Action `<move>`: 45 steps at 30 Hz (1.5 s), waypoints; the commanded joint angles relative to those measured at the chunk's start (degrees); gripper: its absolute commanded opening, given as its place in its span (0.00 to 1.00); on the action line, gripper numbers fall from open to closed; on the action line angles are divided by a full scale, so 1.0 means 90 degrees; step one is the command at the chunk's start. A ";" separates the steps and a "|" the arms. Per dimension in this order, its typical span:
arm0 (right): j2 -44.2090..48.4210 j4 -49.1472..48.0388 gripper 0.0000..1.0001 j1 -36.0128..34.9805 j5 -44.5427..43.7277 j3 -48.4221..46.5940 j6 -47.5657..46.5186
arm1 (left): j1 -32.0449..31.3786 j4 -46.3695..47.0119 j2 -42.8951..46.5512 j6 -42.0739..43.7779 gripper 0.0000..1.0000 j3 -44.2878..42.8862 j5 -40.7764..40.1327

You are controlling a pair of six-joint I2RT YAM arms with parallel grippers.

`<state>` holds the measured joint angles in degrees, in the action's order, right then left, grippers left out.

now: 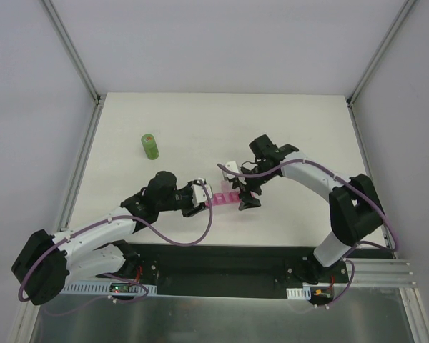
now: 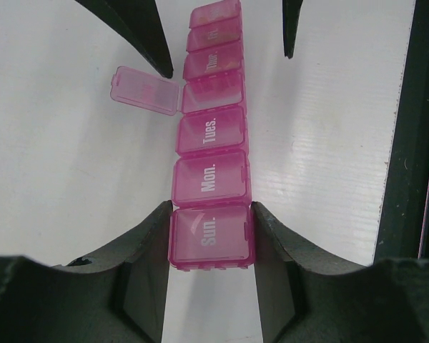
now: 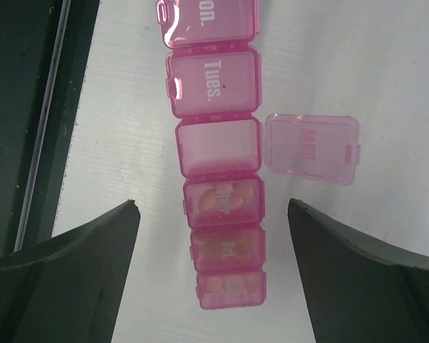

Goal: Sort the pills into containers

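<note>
Left claw (image 1: 201,199) is pinching the 9 o'clock end of the pink strip (image 1: 225,200) in the overhead view, while the right claw (image 1: 242,189) is hanging over its 3 o'clock end. The strip is held up crosswise above the middle of the table (image 1: 293,121). A green bottle (image 1: 151,146) is standing well apart from it, at about 10 o'clock.

From the left wrist, I am seeing both left fingers (image 2: 139,279) pressing against the sides of the Sun. compartment (image 2: 212,239). That claw is closed down to the width of the box and is holding it fast. Toward 12 o'clock the open compartment (image 2: 213,93) is showing, with its lid (image 2: 144,89) flipped out to 9 o'clock.

From the right wrist, the right fingers (image 3: 79,264) are spreading wide, one on either side of the strip, touching nothing and carrying nothing. The open compartment is looking empty from here. Pale orange pills (image 3: 222,200) are showing through the three shut lids toward 6 o'clock.

What is worrying me is that the strip is being held at one end only. A downward nudge from the right claw could swing the free end round or tip it up. The flipped lid is sitting close beside one right finger, and catching it could snap it shut or drag the box. A pill let go off-centre could bounce off a neighbouring lid and end up on the table.
</note>
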<state>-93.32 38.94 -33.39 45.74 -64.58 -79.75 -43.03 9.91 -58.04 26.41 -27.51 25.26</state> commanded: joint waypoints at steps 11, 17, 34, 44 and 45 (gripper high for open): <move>-0.0217 -0.0244 0.59 -0.0294 0.0094 -0.0012 -0.0026 | 0.0074 0.0569 0.0287 -0.0025 0.00 0.0019 -0.0091; -0.0178 -0.0322 0.38 -0.0294 -0.0062 -0.0003 0.0023 | 0.0074 0.0549 0.0287 -0.0025 0.00 0.0019 -0.0169; -0.0685 -0.0323 0.31 -0.0128 -0.1544 -0.0607 0.0569 | 0.0074 0.0218 0.1399 0.0296 0.84 0.0136 -0.0813; -0.1847 0.0312 0.33 -0.0119 -0.2210 -0.1760 -0.0074 | 0.0064 -0.0212 0.2874 0.1020 0.86 0.0312 -0.2044; -0.2012 0.0380 0.33 -0.0128 -0.2269 -0.1934 -0.0230 | 0.0073 -0.0213 0.2923 0.1049 0.86 0.0312 -0.2160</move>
<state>-108.05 38.00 -34.61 27.90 -76.73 -77.28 -43.00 8.97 -33.41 32.51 -25.34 11.70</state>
